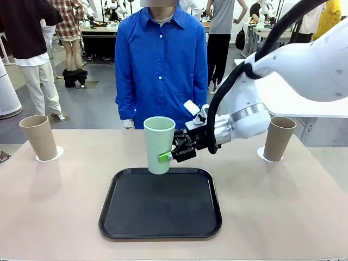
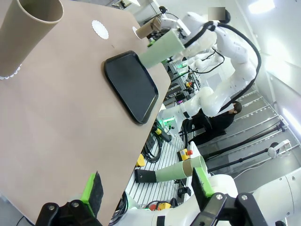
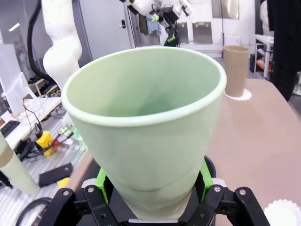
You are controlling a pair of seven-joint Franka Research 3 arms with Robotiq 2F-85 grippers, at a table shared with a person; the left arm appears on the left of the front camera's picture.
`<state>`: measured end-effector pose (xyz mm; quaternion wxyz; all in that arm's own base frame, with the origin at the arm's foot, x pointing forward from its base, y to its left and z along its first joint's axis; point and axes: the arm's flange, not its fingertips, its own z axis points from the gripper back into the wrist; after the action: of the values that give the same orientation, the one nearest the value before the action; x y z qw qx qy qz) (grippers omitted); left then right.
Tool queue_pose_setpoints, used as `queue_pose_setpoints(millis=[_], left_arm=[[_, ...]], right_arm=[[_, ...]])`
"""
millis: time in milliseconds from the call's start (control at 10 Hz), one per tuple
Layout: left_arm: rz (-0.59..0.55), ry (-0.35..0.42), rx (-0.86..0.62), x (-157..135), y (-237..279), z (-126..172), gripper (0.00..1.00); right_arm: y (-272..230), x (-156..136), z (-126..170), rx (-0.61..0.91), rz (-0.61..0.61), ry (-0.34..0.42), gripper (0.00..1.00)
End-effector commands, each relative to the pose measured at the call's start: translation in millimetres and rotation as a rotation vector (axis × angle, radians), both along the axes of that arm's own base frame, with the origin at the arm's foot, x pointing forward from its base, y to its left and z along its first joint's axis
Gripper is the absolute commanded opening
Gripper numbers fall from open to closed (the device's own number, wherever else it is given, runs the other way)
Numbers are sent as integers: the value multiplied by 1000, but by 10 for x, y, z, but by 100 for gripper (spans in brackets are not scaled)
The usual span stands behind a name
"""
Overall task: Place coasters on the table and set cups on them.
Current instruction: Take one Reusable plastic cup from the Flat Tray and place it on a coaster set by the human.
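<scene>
Black tray (image 1: 130, 217) bare, tan cups (image 1: 39, 137) (image 1: 279, 138) block far corners, table (image 1: 54, 206) sides open

Lighting: bright, even, overhead; soft shadows lay on the surface (image 1: 54, 206). Glare: ceiling lamps flared in the left wrist view. Wrist views curved at edges.

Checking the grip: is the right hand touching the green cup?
Touching. In the right wrist view the green pads press both sides of the green cup, right hand shut on it.
</scene>
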<state>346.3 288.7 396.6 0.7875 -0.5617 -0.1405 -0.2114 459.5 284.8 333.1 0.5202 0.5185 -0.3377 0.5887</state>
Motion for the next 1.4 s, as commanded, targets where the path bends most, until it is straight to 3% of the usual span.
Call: queue_pose_setpoints(millis=[0, 300, 500, 600, 700, 800, 1100, 1300], left_arm=[[3, 1, 3, -7, 4, 20, 100], [3, 1, 3, -7, 4, 20, 100], [3, 1, 3, -7, 4, 20, 100], [3, 1, 3, -7, 4, 20, 100], [3, 1, 3, -7, 4, 20, 100], [3, 1, 3, -7, 4, 20, 100], [3, 1, 3, -7, 4, 20, 100], [3, 1, 3, -7, 4, 20, 100]], right_arm=[[-6, -221, 331, -60, -48, 38, 68], [86, -423, 785, -102, -86, 18, 68], [102, -427, 799, -151, -162, 12, 68], [73, -375, 846, -80, -71, 8, 68], [73, -375, 846, -80, -71, 8, 68], [82, -389, 872, -106, -102, -1, 83], [-205, 555, 788, -27, -158, -7, 83], [-309, 1119, 675, 18, -183, 34, 83]])
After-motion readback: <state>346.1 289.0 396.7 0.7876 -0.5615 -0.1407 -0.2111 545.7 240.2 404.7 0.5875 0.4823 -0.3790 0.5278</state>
